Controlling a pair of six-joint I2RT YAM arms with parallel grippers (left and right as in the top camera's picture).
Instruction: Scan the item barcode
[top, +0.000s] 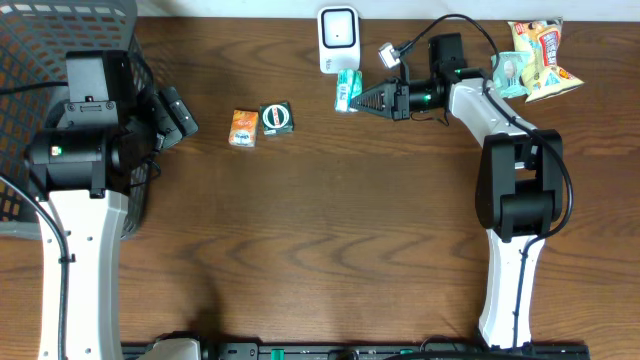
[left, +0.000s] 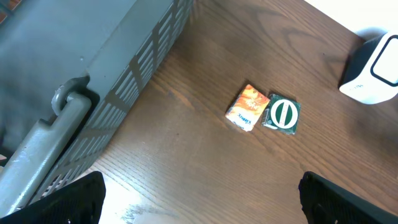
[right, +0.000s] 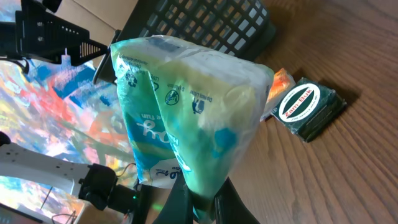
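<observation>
While the right gripper (top: 358, 98) pinched the packet (top: 346, 91) beside the scanner (top: 338, 38), presenting it, and the left gripper (top: 178, 113) hung wide open, the packet probably needed turning to face it.

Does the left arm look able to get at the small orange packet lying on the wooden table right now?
Probably yes. The left gripper is open and empty, with only bare wooden table between it and the small orange packet. The dark green square packet right beside it might crowd one finger.
</observation>
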